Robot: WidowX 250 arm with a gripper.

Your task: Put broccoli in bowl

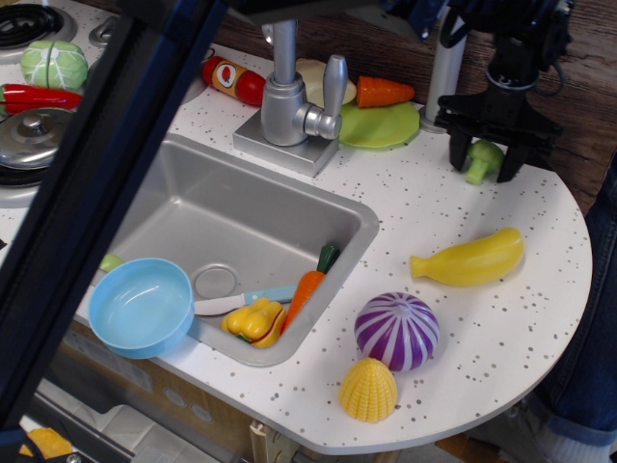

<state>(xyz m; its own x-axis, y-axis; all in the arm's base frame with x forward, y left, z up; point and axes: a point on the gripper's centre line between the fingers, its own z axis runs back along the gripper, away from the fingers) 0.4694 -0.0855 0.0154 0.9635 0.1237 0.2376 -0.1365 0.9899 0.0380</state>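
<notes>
The small light-green broccoli point(483, 159) lies on the speckled white counter point(453, 231) at the back right. My black gripper point(482, 162) is lowered straight over it, one finger on each side of the floret; the jaws have closed in and touch it on both sides. The round light-blue bowl point(141, 306) rests on the front left rim of the sink point(202, 207), far from the gripper.
A yellow banana point(469, 258), purple onion point(396, 331) and yellow corn point(368, 389) lie on the counter in front of the broccoli. A faucet point(289, 96), green plate point(379, 125) and carrot point(384, 92) stand behind. The sink holds a carrot point(307, 287) and knife. A dark bar point(106, 174) crosses the left.
</notes>
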